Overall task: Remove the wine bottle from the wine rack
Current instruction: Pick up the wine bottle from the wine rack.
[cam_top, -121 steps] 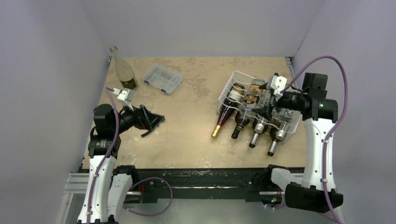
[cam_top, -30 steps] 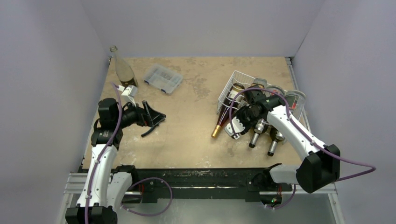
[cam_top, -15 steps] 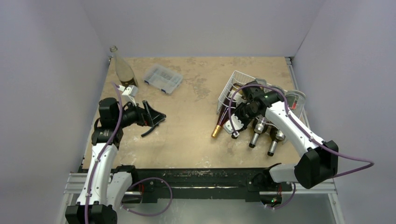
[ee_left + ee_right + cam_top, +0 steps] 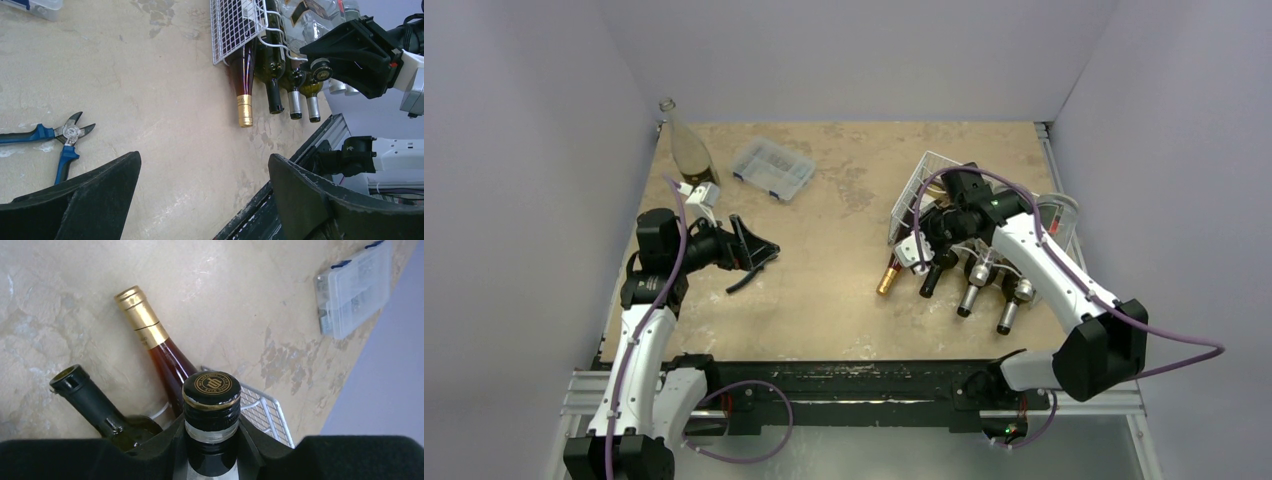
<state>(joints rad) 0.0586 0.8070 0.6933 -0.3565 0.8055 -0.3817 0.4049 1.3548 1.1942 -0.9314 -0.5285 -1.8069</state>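
Observation:
The white wire wine rack lies at the right of the table with several bottles in it, necks toward the near edge. My right gripper is shut on the neck of a clear-glass wine bottle with a black screw cap, just below the cap. From the left wrist view that cap sits between the black fingers, above the lower row of necks. In the top view the right gripper covers the held bottle. My left gripper hangs open over bare table at the left.
A gold-foil bottle and a dark green bottle lie just below the held one. Blue-handled pliers lie near the left gripper. A clear plastic box and an upright clear bottle stand at the back left.
The right gripper has come down from over the rack toward the necks and closed on the black-capped bottle's neck. The left arm has stayed still.

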